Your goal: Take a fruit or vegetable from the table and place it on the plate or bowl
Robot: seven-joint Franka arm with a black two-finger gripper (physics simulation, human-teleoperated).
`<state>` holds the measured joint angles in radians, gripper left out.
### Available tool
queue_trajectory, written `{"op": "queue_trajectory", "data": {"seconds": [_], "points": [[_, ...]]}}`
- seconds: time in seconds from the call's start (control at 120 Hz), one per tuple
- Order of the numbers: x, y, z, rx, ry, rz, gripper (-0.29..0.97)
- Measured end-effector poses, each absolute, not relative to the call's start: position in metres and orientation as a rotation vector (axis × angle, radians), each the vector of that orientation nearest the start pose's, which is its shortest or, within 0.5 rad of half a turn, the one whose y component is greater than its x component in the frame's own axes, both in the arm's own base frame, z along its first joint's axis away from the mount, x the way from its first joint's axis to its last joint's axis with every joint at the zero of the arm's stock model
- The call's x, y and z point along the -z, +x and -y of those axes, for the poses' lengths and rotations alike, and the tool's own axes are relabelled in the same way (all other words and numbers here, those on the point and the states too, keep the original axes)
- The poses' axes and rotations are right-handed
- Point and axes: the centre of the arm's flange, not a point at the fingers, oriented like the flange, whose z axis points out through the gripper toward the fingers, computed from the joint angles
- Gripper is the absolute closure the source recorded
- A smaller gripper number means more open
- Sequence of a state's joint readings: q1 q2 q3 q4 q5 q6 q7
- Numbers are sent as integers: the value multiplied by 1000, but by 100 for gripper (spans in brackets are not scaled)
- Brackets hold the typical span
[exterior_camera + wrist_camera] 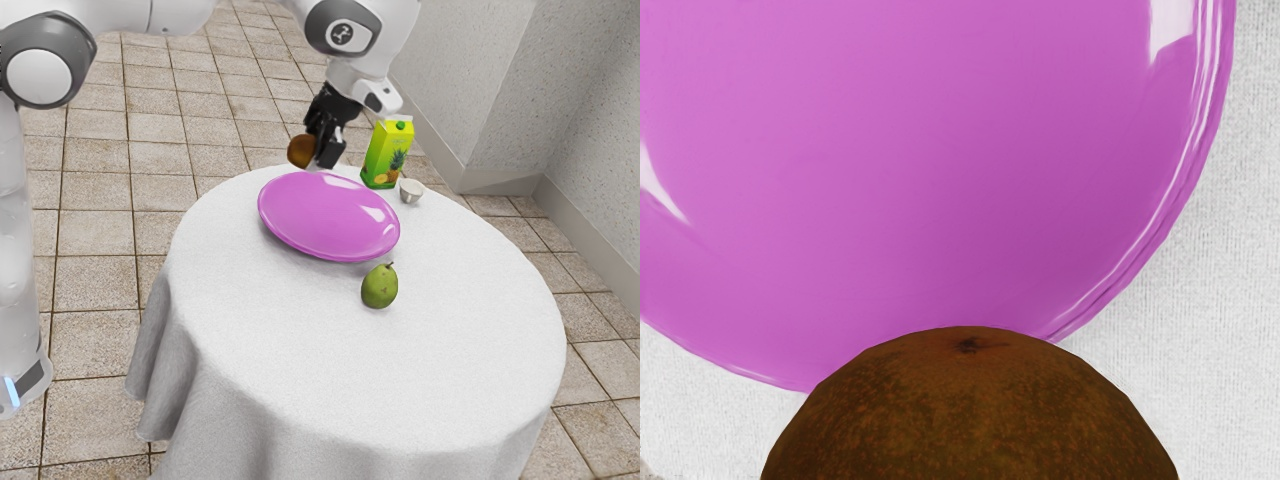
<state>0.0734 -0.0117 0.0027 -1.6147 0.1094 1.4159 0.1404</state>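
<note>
A brown round fruit (301,150) hangs in the air just above the far edge of the purple plate (330,220), with my black gripper (314,152) shut on it. In the wrist view the same brown fruit (970,410) sits right under my hand, and the glossy purple plate (920,170) spreads beneath and beyond it. A green pear (379,286) stands on the white tablecloth near the plate's front rim, on the exterior view's right side.
A green and yellow juice carton (387,153) stands behind the plate, with a small white cup (411,191) beside it. The round table (330,380) has open cloth toward its front edge. A wall runs along the right.
</note>
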Motion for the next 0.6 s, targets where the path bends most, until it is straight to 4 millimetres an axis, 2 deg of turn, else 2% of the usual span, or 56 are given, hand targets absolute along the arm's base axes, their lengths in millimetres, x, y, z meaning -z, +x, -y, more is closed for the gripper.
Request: {"op": "queue_trajectory", "data": {"seconds": [0.2,0.25,0.317,0.392,0.6], "points": [[-596,525,-76,-330,-3031,90,38],[-596,524,-81,-333,-3029,128,35],[-595,523,-88,-337,-3027,177,22],[-596,522,-96,-334,-3024,228,13],[-596,522,-116,-305,-3014,342,3]]}}
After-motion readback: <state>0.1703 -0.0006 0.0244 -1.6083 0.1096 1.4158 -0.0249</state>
